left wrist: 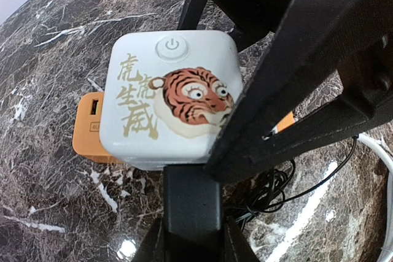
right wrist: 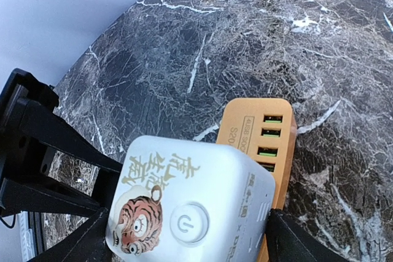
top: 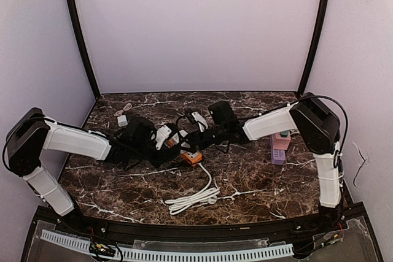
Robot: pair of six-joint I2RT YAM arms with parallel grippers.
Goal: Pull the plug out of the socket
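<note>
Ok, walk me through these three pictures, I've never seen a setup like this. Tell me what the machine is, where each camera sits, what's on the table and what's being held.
These are two robot arms bolted at the near edge of a dark marble table. The wide picture comes from a camera above and behind them. The other two come from cameras on each wrist, looking along the fingers.

In the middle sits a white cube with a tiger picture, stacked against an orange USB block. Both arms meet there. The left tool is closed on a black plug beside the cube. The right tool straddles the cube with its fingers wide; whether it grips is unclear.

Also on the table: a coiled white cable, a small white charger at the back, and a pink and purple object.
</note>
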